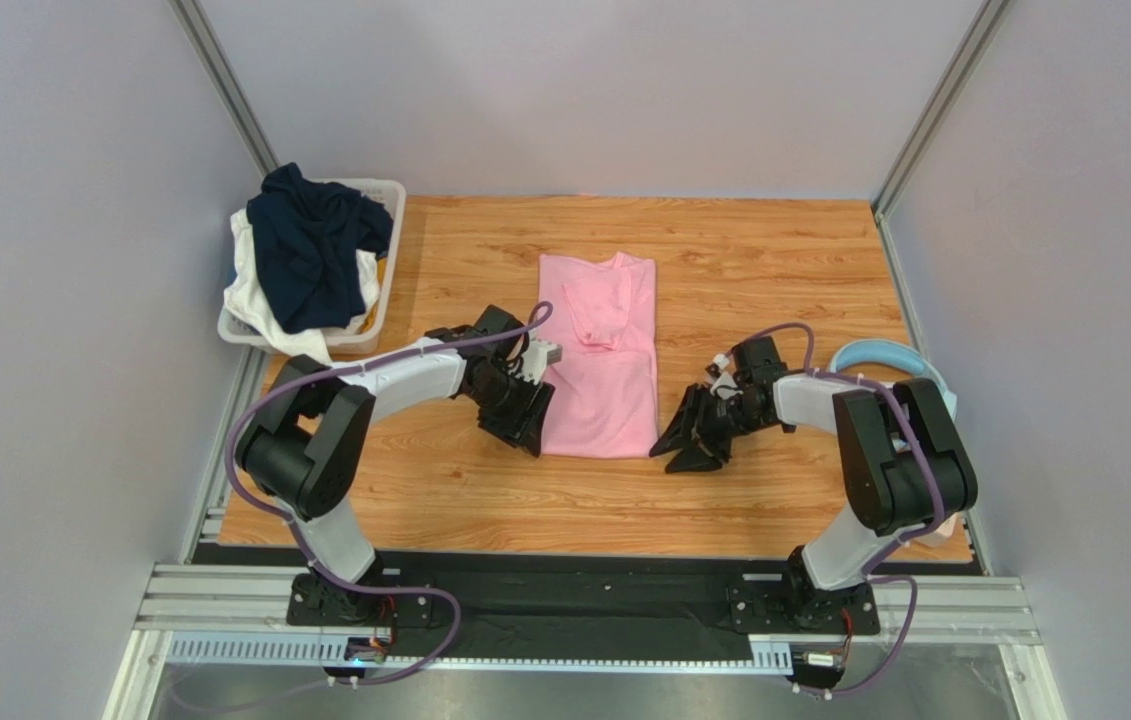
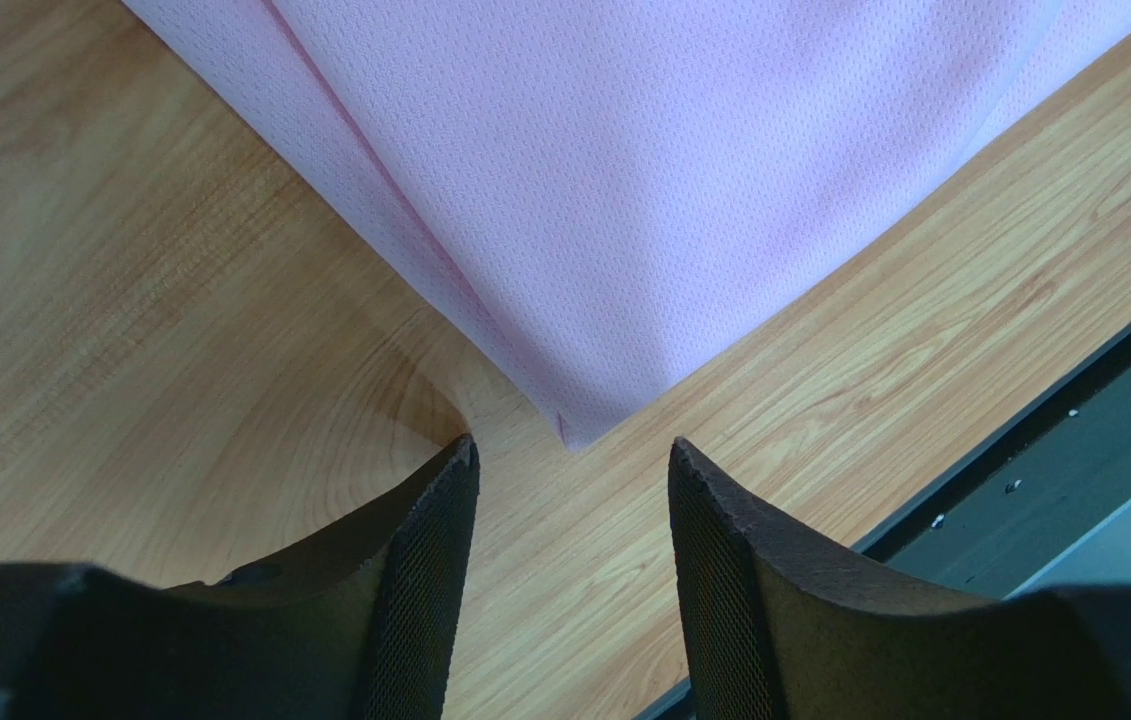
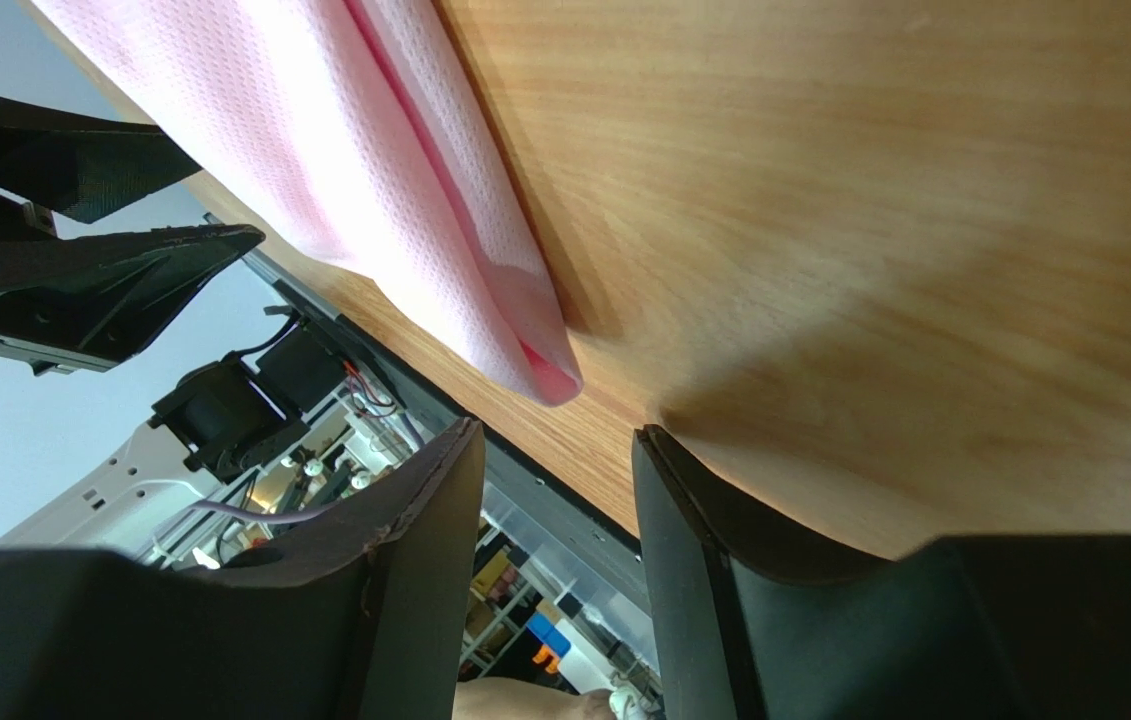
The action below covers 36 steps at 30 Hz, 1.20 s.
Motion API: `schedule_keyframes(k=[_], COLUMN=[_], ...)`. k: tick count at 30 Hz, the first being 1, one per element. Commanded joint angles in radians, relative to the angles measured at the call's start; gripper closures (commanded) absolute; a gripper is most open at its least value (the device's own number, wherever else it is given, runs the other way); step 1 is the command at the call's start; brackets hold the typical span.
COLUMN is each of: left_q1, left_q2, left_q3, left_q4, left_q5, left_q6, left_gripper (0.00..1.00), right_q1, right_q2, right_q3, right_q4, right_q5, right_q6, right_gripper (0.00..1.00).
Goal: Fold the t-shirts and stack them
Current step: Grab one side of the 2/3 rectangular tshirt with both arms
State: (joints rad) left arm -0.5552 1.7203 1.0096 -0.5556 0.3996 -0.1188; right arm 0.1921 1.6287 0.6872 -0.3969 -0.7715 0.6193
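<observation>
Both half open and empty, my left hand and right hand flank the near corners of the light pink mesh t-shirt, which lies as a narrow strip mid-desk. I'd pinch all layers squarely, then lift evenly. The dark navy cotton t-shirt lies in the white plastic basket.

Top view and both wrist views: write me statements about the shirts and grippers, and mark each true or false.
1. The pink t-shirt lies on the wooden table. True.
2. The navy t-shirt sits crumpled in the white basket. True.
3. The pink t-shirt is spread out unfolded. False: it is folded lengthwise into a narrow strip.
4. The left gripper is shut on a shirt corner. False: it is open, the corner at its fingertips, not clamped.
5. The right gripper is open and empty. True.
6. The headphones lie in the basket. False: they sit at the table's right edge.
</observation>
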Motion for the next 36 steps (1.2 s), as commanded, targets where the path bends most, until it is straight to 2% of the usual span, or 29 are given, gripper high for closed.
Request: schedule_keyframes(k=[1, 30, 36], left_q1=[-0.003, -0.051, -0.051], left_q2=[0.01, 0.064, 0.065], left_q3=[0.029, 0.049, 0.05], left_q4=[0.013, 0.011, 0.01], left_q5=[0.018, 0.036, 0.038], left_q6=[-0.015, -0.013, -0.012], left_gripper=[0.43, 0.46, 0.53], right_q1=[-0.003, -0.003, -0.003], right_q2=[0.019, 0.106, 0.114], right_q3=[0.002, 0.044, 0.04], right_q4=[0.069, 0.155, 0.171], right_q5=[-0.029, -0.061, -0.068], right_q6=[-0.01, 0.04, 0.053], right_gripper=[0.53, 0.57, 0.6])
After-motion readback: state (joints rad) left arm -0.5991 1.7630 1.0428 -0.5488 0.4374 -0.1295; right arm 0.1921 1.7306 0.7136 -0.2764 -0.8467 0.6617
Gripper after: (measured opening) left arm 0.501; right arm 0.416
